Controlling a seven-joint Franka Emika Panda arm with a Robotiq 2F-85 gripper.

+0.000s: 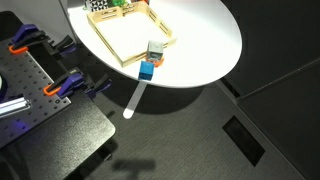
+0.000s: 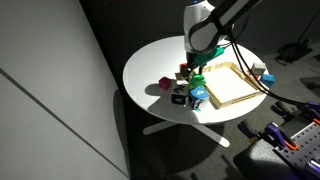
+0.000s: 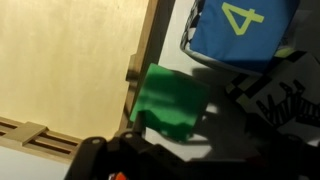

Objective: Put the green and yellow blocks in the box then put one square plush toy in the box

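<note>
green block (image 3: 170,100) lies just ahead of the pincer (image 2: 190,68), beside the box (image 3: 141,55).

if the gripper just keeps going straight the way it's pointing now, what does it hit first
Most likely the green block. In the wrist view it sits centered ahead of the gripper, right beside the rim of the box. How much gap remains is unclear.

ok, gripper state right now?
Gripper: cannot be told; its fingertips are not clear in any view. It hangs close over the green block beside the box.
</note>
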